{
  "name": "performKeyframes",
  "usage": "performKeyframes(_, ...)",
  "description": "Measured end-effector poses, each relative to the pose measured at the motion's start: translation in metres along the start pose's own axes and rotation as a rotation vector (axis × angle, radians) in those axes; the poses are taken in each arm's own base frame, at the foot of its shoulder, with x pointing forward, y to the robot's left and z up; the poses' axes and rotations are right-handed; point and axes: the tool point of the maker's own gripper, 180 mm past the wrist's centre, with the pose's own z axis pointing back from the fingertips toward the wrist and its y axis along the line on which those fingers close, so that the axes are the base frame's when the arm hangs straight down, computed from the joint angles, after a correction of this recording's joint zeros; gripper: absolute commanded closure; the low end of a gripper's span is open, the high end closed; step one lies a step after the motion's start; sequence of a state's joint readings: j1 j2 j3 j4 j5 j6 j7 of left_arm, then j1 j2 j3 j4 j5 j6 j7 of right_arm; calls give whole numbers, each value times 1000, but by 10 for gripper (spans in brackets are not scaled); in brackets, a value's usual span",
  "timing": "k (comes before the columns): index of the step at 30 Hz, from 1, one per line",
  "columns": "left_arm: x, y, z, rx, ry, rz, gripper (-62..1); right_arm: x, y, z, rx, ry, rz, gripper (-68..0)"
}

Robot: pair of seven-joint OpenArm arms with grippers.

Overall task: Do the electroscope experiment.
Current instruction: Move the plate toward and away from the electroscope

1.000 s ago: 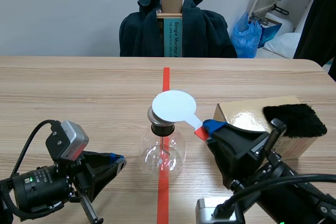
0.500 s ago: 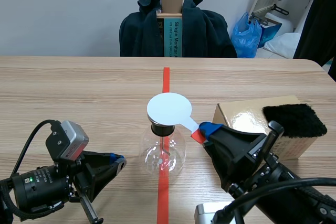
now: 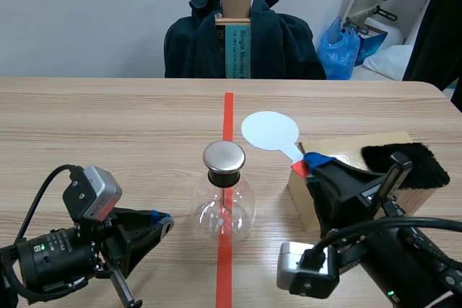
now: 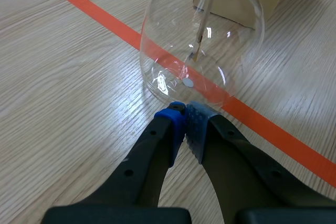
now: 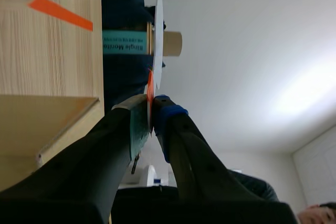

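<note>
A glass flask electroscope (image 3: 223, 203) with a metal cap (image 3: 223, 156) stands on the orange-red line at the table's middle. Inside it a thin rod with foil strips (image 4: 200, 24) hangs. My right gripper (image 3: 309, 166) is shut on the red handle of a white round paddle (image 3: 269, 130), held in the air to the right of the cap; edge-on, the paddle (image 5: 158, 40) rises from between the fingers. My left gripper (image 4: 184, 116) is shut on nothing, low on the table, its tips just short of the flask's base (image 4: 186, 85).
A tan cardboard box (image 3: 361, 171) with a black fur pad (image 3: 404, 164) on top lies at the right, beside my right arm. A chair draped in dark clothing (image 3: 242, 37) with a box on it stands beyond the far edge.
The right gripper carried the white paddle from over the flask's cap to the right, uncovering the metal cap. The left arm has stayed still.
</note>
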State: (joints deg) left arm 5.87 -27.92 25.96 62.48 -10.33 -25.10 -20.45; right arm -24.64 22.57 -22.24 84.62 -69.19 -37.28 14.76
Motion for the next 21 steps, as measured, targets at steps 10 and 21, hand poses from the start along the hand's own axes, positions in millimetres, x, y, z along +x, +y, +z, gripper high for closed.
performKeyframes(10,0,0,0,0,0,0,-32,-15,0,1,0,82,-2,-7)
performKeyframes(21,3,0,0,0,-19,0,-32,12,0,0,0,-65,1,-7)
